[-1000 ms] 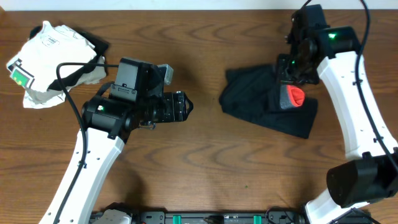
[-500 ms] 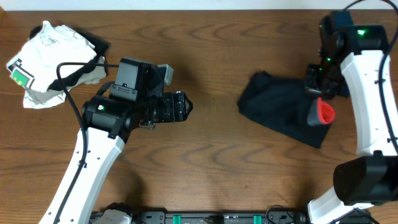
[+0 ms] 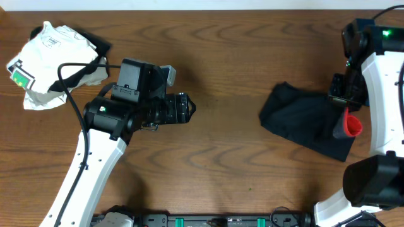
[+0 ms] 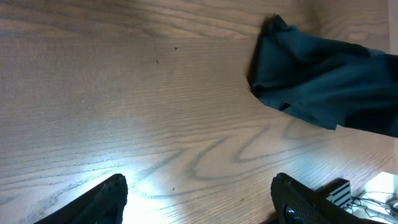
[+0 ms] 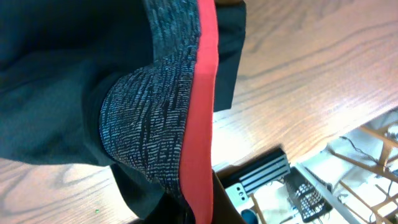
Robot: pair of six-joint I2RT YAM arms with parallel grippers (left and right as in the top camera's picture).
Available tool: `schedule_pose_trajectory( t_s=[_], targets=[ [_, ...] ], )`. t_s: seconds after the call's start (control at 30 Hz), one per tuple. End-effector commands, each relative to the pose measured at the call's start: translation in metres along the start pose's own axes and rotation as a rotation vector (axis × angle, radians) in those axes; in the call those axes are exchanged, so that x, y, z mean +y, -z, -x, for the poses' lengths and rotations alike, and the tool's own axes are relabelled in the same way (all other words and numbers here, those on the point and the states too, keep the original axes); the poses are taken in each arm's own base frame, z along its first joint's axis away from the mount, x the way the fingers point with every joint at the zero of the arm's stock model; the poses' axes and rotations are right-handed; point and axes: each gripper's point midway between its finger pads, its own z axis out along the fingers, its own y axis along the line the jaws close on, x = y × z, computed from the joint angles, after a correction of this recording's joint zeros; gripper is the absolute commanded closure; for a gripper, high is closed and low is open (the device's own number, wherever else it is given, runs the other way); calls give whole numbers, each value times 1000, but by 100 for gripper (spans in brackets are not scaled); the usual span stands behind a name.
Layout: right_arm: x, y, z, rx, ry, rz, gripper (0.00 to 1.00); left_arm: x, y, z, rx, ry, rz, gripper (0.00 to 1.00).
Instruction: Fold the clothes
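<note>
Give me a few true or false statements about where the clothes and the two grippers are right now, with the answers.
1. The black shorts lie on the right half of the table. True.
2. The left gripper grips the shorts. False: it is open above bare wood, apart from them.
3. The right gripper is open. False: it is shut on the shorts' grey waistband.
4. A white garment lies at the far left. True.

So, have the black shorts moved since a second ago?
Yes. The black shorts have slid right in the overhead view, farther from the white garment, dragged by the right end effector.
</note>
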Motion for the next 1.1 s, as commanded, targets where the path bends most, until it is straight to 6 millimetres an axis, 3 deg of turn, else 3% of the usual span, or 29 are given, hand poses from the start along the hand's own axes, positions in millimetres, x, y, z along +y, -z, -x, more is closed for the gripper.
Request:
schedule_pose_trajectory(
  t_s=[0.0, 0.03, 0.07, 0.17, 0.73, 0.87, 1.07],
  targets=[
    [-22, -1, 0, -8, -60, -45, 94, 1, 3, 5, -14, -12, 10, 24],
    [-24, -3, 0, -4, -66, -48, 85, 1, 3, 5, -14, -12, 10, 24],
    [-26, -4, 0, 1, -73, -49, 56, 1, 3, 5, -15, -13, 10, 24],
    [-31, -5, 0, 6, -88, -50, 1, 0, 3, 5, -14, -13, 10, 24],
    [-41, -15, 1, 26, -164, -53, 1, -6, 0, 1, 6, -40, -16, 24],
    [-30, -37, 0, 53, -161, -30, 1, -17, -13, -5, 45, -93, -34, 24],
    [8, -82, -4, 98, -96, 115, 2, -25, -41, -16, 126, -128, -36, 24]
  ],
)
